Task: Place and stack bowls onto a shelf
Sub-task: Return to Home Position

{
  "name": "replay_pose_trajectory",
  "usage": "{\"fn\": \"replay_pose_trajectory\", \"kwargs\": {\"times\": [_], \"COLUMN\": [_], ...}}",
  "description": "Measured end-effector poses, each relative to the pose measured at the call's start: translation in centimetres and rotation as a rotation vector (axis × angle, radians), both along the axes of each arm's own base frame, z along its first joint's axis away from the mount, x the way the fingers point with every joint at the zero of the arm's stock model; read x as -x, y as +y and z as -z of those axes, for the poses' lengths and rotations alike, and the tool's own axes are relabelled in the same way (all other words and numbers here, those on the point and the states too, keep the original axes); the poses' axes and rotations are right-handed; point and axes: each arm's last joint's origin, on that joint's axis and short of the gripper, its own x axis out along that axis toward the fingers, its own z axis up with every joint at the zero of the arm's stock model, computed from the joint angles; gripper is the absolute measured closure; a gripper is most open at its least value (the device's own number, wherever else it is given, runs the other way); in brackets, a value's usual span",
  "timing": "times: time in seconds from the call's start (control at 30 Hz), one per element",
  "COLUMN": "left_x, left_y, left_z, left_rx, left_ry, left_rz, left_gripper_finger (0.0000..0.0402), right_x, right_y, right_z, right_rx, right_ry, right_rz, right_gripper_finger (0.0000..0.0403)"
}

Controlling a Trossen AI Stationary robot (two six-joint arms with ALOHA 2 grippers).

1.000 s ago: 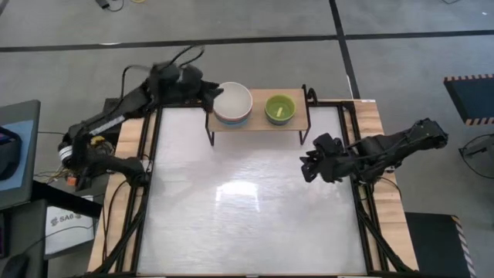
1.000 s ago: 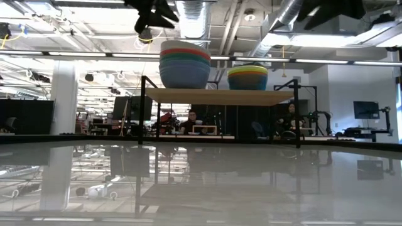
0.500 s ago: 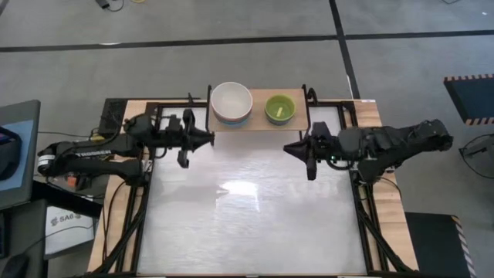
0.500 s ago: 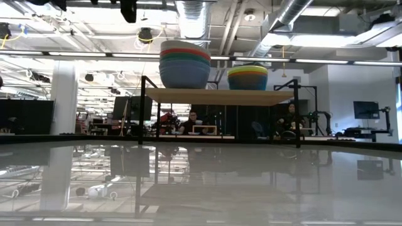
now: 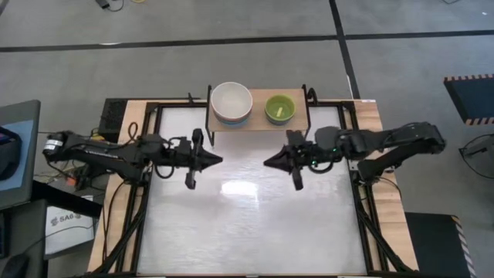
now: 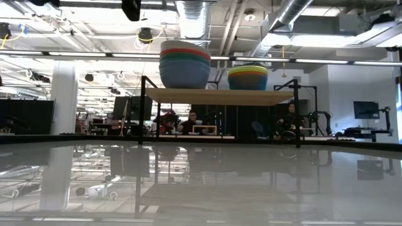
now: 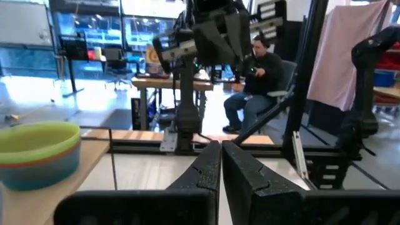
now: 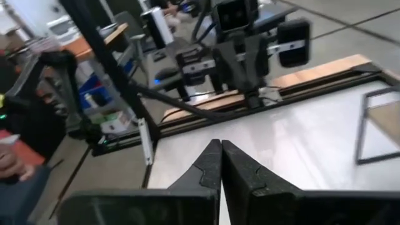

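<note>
High view: the white surface [image 5: 247, 224] stretches open before the shelf [image 5: 258, 123] at its far edge, which carries the white-topped bowl stack [image 5: 232, 102] beside the lime-topped bowl stack [image 5: 279, 108]. Left gripper [image 5: 218, 160] and right gripper [image 5: 268, 163] face each other, apart, fingers clenched.

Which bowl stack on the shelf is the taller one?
The white-topped stack, at the left end of the shelf in the high view. It is wider and rises higher than the green-topped stack beside it.
</note>
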Motion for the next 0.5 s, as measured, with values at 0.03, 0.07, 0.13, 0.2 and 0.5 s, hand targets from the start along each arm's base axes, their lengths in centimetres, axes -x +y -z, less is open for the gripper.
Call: {"fn": "replay_pose_trajectory", "kwargs": {"times": [0.03,0.07,0.13,0.2,0.5], "left_x": [0.1,0.4,1.0,1.7,1.5], "left_y": [-0.3,-0.5,-0.7,-0.8,-0.8], "left_z": [0.1,0.3,0.4,0.8,4.4], "left_rx": [-0.003,-0.003,-0.003,0.007,0.073], "left_ry": [-0.009,-0.011,-0.017,-0.021,0.183], "left_rz": [-0.006,-0.011,-0.009,-0.006,-0.052], "left_gripper_finger": [0.0401,0.0401,0.0401,0.0401,0.0401], "right_x": [-0.4,-0.6,-1.2,-1.7,-5.2], "right_y": [0.1,0.1,0.2,0.2,0.0], "right_z": [0.2,0.5,0.9,1.2,4.4], "right_rx": [-0.001,-0.004,-0.012,-0.015,0.031], "right_ry": [0.003,0.014,0.025,0.021,0.084], "right_rz": [-0.008,-0.013,-0.011,-0.008,0.175], "right_gripper_finger": [0.0377,0.0381,0.0385,0.0383,0.0382]}}
